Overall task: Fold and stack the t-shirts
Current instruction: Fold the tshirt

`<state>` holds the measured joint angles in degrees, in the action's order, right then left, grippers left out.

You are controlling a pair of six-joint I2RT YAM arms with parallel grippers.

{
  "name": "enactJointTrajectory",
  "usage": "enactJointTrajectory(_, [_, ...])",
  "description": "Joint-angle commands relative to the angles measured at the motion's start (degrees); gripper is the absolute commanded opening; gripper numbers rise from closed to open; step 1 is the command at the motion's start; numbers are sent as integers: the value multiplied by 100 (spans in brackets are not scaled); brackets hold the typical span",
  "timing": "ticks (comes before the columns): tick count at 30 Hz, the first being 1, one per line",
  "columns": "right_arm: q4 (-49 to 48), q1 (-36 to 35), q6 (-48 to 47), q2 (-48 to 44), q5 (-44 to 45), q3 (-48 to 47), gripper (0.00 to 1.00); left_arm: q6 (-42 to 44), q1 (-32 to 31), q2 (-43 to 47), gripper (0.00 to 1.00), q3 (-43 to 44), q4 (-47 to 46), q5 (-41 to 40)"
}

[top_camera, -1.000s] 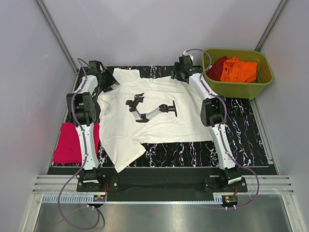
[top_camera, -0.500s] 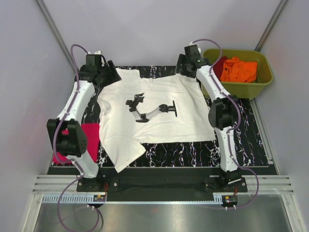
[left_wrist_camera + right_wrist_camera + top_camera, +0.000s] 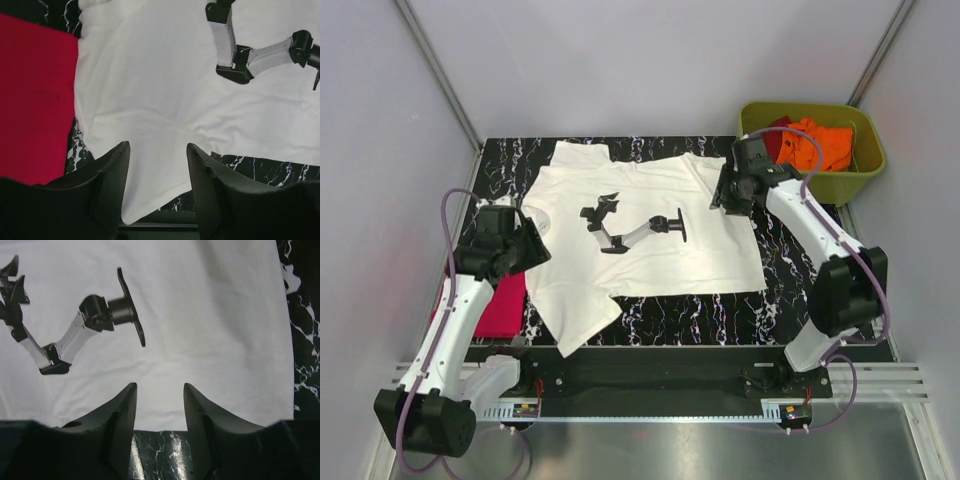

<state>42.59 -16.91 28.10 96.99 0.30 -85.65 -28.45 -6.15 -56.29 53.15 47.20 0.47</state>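
Observation:
The white t-shirt point(image 3: 650, 250) lies spread flat on the black marbled mat, black print point(image 3: 632, 222) facing up, neck to the left. My left gripper point(image 3: 527, 246) hovers open over the shirt's left edge by the neck; in the left wrist view the gripper point(image 3: 157, 165) is above the near sleeve of the white cloth point(image 3: 165, 100). My right gripper point(image 3: 723, 192) hovers open over the shirt's right part; its wrist view shows the gripper point(image 3: 159, 395) above the shirt's edge point(image 3: 210, 330). A magenta-pink shirt point(image 3: 500, 308) lies folded at the left, also visible in the left wrist view point(image 3: 35, 100).
An olive-green tub point(image 3: 850, 182) at the back right holds an orange shirt point(image 3: 822, 145) and a dark red one point(image 3: 780, 133). The black marbled mat point(image 3: 800, 290) is bounded by grey walls and a metal rail at the near edge.
Both arms have drawn back from the shirt's far edge. The left gripper rose and moved to the shirt's left side, the right gripper to its right side. The shirt now lies flatter.

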Motion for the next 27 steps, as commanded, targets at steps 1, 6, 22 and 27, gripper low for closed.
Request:
enactJointTrajectory(1, [57, 56, -120, -1022, -56, 924, 46, -143, 0, 347, 53, -313, 402, -503])
enactJointTrajectory(6, [30, 564, 29, -2130, -284, 2534, 38, -538, 26, 339, 51, -402, 799, -933])
enactJointTrajectory(22, [408, 1348, -41, -2633, -688, 3019, 40, -1330, 949, -927, 36, -1254, -325, -548])
enactJointTrajectory(27, [312, 1374, -6, -2562, -890, 3028, 40, -1251, 958, -1278, 37, -1184, -633, -706])
